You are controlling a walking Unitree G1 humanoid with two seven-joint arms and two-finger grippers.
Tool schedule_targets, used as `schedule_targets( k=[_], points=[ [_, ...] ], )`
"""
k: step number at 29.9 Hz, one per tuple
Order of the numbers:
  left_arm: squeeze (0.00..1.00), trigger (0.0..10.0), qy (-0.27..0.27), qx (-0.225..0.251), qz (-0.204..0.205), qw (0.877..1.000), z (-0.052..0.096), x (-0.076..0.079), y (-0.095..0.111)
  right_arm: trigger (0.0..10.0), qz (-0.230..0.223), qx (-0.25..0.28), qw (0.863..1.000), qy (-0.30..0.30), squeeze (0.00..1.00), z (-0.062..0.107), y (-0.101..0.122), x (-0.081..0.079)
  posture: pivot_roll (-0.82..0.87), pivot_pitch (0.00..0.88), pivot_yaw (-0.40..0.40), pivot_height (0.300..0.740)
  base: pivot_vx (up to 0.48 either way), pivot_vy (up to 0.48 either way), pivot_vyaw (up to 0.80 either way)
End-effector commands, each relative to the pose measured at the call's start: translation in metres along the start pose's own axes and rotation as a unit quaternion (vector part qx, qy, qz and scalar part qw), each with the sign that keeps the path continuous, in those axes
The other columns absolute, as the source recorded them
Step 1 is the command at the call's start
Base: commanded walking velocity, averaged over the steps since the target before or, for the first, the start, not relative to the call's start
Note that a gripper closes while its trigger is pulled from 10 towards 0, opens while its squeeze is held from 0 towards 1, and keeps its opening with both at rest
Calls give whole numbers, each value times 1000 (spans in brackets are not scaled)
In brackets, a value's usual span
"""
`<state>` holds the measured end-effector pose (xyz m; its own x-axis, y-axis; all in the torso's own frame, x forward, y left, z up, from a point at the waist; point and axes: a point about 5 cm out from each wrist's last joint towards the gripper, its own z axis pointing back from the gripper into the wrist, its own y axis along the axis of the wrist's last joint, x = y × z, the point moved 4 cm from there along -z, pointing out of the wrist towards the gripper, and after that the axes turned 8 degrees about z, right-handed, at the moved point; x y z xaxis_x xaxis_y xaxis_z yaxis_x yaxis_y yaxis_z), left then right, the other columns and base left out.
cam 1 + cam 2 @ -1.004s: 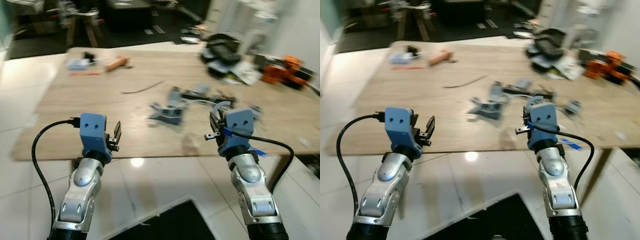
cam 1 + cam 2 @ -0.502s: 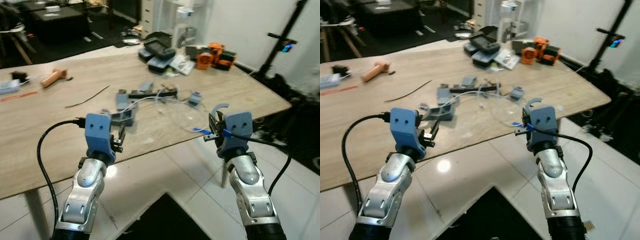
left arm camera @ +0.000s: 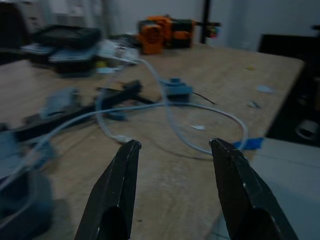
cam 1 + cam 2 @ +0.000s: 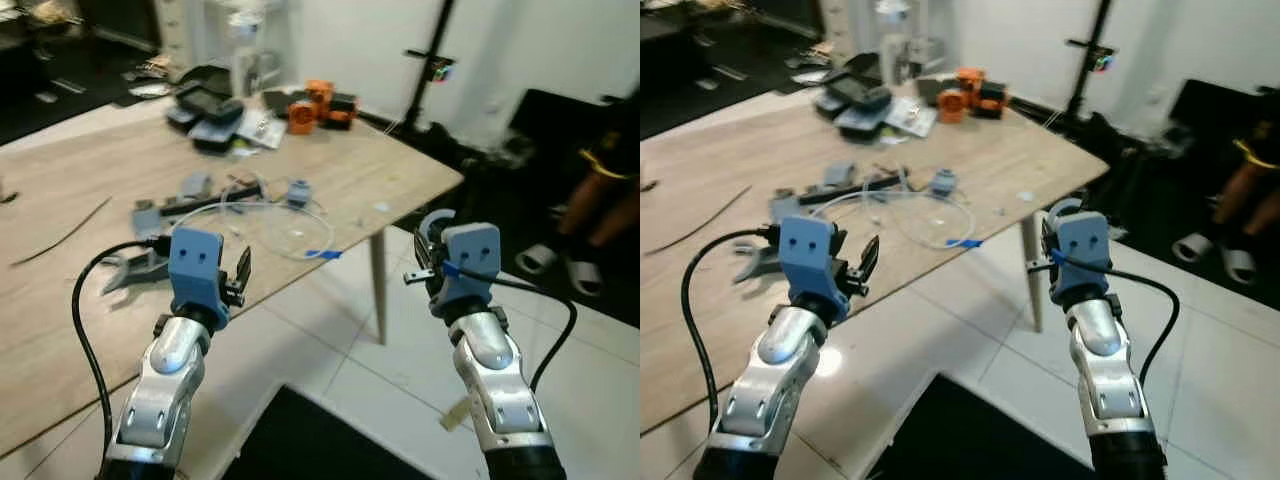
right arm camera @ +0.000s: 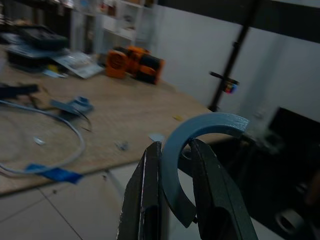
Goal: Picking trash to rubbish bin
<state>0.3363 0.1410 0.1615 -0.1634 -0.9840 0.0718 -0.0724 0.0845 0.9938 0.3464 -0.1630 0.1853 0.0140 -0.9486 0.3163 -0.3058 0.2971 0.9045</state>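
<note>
Your view has swung right along the counter (image 4: pixel 400 170) to its corner and the floor beyond, so you're likely turning toward a bin. The left gripper (image 3: pixel 175 150) has jaws apart, empty; the right gripper (image 5: pixel 172 187) stays clamped on the curved blue scrap (image 5: pixel 200 130).

Head views bright, slightly motion-blurred | glare spot on floor (image 4: pixel 825 362) at 8 o'clock | wrist views dim (far counter (image 3: pixel 150 150) out of focus)
</note>
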Motion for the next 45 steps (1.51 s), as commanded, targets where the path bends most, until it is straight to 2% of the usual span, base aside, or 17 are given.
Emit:
schedule_targets(
  k=[1,15,22,25,29,33,38,43,45],
  points=[
    [0,10000,6,-7,-9,1000,1,-6,-3,10000,-4,-9,1000,2,0,1,-6,-2,-17,91,-19,740,0,0,-800],
    [0,10000,-5,-8,-20,1000,-8,-1,-2,10000,-6,-15,1000,-10,0,0,-11,8,-22,90,-12,740,0,0,-800],
    [0,10000,-10,-14,-25,1000,-13,0,-4,10000,-10,-25,1000,-15,0,5,-16,5,-35,105,6,740,0,0,-800],
    [0,10000,-8,-13,-24,1000,-12,-1,-2,10000,-14,-30,999,-10,0,7,-18,2,-25,99,-5,740,0,0,-800],
    [0,10000,15,-17,-20,1000,-8,-12,-6,10000,-9,-37,999,1,0,5,-26,-2,-16,95,-14,740,0,0,-800],
    [0,10000,17,-15,-17,1000,-6,-13,-4,10000,-12,-35,999,2,0,0,-24,1,-3,106,-27,740,0,0,-800],
    [0,10000,31,-15,-19,999,-3,-21,-4,10000,-19,-36,999,13,0,-4,-26,-5,5,97,-31,740,0,0,-800],
    [0,10000,34,-16,-13,999,-7,-20,-5,10000,-18,-31,999,11,0,-3,-23,-3,-15,76,-23,740,0,0,-800],
    [0,10000,30,-21,-24,999,-9,-18,-7,10000,-17,-33,999,6,0,-4,-24,-1,-14,76,-30,740,0,0,-800]
  ],
)
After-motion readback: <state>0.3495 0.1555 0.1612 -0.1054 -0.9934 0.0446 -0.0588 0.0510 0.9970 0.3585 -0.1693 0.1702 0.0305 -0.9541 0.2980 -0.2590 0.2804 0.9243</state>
